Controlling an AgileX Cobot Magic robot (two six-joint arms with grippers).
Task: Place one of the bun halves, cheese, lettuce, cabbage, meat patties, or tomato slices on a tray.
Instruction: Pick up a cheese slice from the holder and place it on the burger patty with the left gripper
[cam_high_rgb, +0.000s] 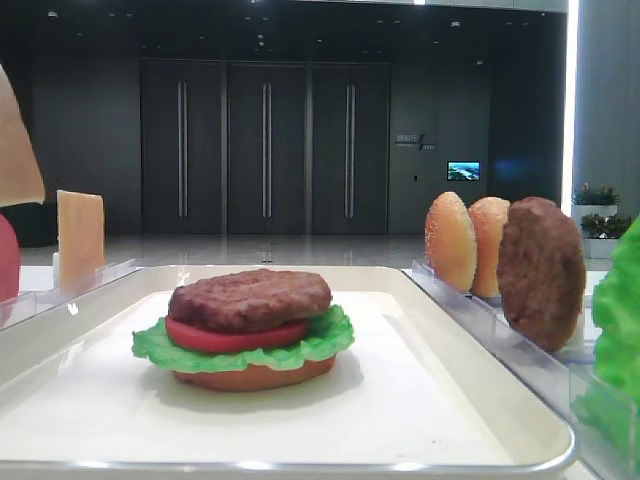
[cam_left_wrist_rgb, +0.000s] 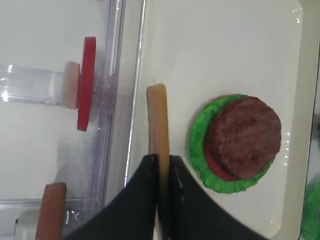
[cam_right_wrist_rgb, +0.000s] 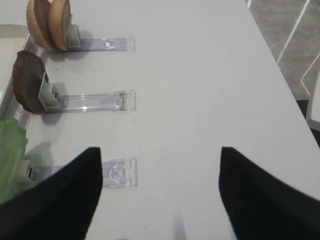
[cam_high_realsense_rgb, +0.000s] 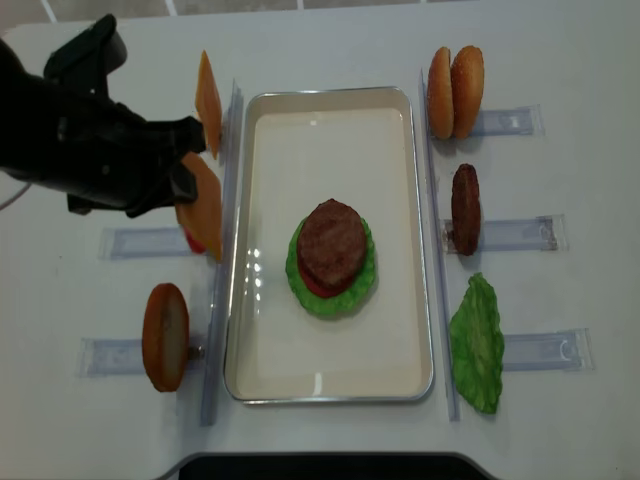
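My left gripper (cam_left_wrist_rgb: 160, 160) is shut on a thin yellow-orange cheese slice (cam_left_wrist_rgb: 158, 117), seen edge-on and held upright by the left rim of the white tray (cam_left_wrist_rgb: 200, 45). From above, the held cheese (cam_high_realsense_rgb: 203, 208) hangs just left of the tray (cam_high_realsense_rgb: 270, 140). A stack of bottom bun, lettuce, tomato and meat patty (cam_high_realsense_rgb: 332, 256) lies on the tray's middle. Another cheese slice (cam_high_realsense_rgb: 208, 103) stands in its holder. My right gripper (cam_right_wrist_rgb: 160, 161) is open over bare table, holding nothing.
Left of the tray stand a tomato slice (cam_left_wrist_rgb: 87, 82) and a bun half (cam_high_realsense_rgb: 165, 336) in clear holders. Right of it stand two bun halves (cam_high_realsense_rgb: 455, 92), a patty (cam_high_realsense_rgb: 465, 208) and lettuce (cam_high_realsense_rgb: 478, 343). A clear holder (cam_right_wrist_rgb: 117, 172) lies near my right gripper.
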